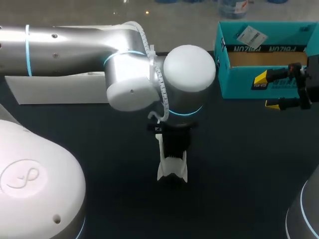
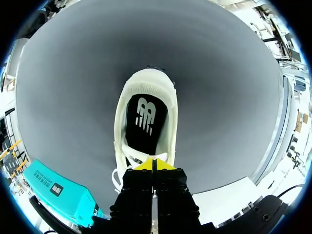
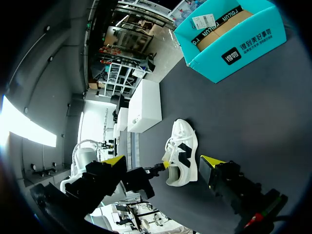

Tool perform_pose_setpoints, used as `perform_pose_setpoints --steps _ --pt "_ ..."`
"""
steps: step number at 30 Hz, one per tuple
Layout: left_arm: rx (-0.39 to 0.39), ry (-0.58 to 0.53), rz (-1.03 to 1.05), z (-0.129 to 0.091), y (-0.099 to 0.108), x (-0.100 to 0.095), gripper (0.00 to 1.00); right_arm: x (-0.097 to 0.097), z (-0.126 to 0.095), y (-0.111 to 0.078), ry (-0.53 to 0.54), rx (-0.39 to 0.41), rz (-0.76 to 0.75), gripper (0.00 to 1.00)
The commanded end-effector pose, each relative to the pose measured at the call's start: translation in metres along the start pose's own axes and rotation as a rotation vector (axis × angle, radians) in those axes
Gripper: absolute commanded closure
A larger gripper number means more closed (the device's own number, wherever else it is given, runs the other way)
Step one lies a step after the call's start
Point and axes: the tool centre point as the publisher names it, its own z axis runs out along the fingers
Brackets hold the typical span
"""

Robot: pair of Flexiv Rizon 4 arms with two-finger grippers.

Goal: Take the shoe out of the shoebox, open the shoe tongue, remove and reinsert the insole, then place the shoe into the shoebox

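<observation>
My left gripper (image 2: pixel 155 165) has its fingers closed together right at the tongue (image 2: pixel 142 157); I can't tell if they pinch it. The shoe (image 2: pixel 146 80) lies on the table directly ahead, long axis running straight away, heel nearest, insole (image 2: pixel 145 119) exposed. My right gripper (image 1: pixel 267 91) is open and empty, well apart by the shoebox (image 1: pixel 234 89). The left is nearer for the insole.

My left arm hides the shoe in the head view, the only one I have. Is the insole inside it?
Observer: Yes, a black insole lies inside the white sneaker.
Operator: And the left gripper?
Observer: The left gripper is shut, tips at the opening's tongue end.
Operator: Is the sneaker upright?
Observer: Yes, on its sole, apart from the teal shoebox.
</observation>
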Motion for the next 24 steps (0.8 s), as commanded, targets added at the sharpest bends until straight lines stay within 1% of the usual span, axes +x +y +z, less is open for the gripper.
perform_pose_setpoints --steps 1,3,4,5,6,18,19,20,21,22,23,24 --pt "0.008 0.014 -0.037 -0.005 0.001 0.007 1.00 0.001 0.001 -0.001 -0.005 -0.001 0.002 0.00" --pt "0.016 0.044 -0.097 -0.013 0.003 0.010 1.00 0.001 0.001 -0.001 -0.005 -0.001 0.002 0.00" --pt "0.034 0.056 -0.150 -0.018 0.006 0.011 1.00 0.001 0.001 -0.001 -0.005 -0.001 0.002 0.00" --pt "0.089 0.056 -0.233 -0.022 0.011 0.013 1.00 0.001 0.001 -0.001 -0.005 -0.001 0.002 0.00" --pt "0.142 0.028 -0.237 -0.026 0.015 0.016 1.00 0.001 0.001 -0.001 -0.005 -0.001 0.002 0.00" --pt "0.142 0.028 -0.237 -0.026 0.015 0.016 1.00 0.001 0.001 -0.001 -0.005 -0.001 0.002 0.00" --pt "0.140 0.101 -0.412 -0.030 0.013 0.013 1.00 0.001 0.001 -0.001 -0.005 -0.001 0.002 0.00" --pt "0.162 0.174 -0.609 -0.037 0.011 0.014 1.00 0.001 0.001 -0.001 -0.005 -0.001 0.002 0.00" --pt "0.209 0.252 -0.798 -0.044 0.007 0.020 1.00 0.001 0.001 -0.001 -0.005 -0.001 0.002 0.00" --pt "0.198 0.308 -1.001 -0.050 0.002 0.025 1.00 0.001 0.001 -0.001 -0.005 -0.001 0.002 0.00" --pt "0.149 0.369 -1.196 -0.055 -0.005 0.031 1.00 0.001 0.001 -0.001 -0.005 -0.001 0.002 0.00" --pt "0.097 0.390 -1.401 -0.060 -0.014 0.036 1.00 0.001 0.001 -0.001 -0.005 -0.001 0.002 0.00"
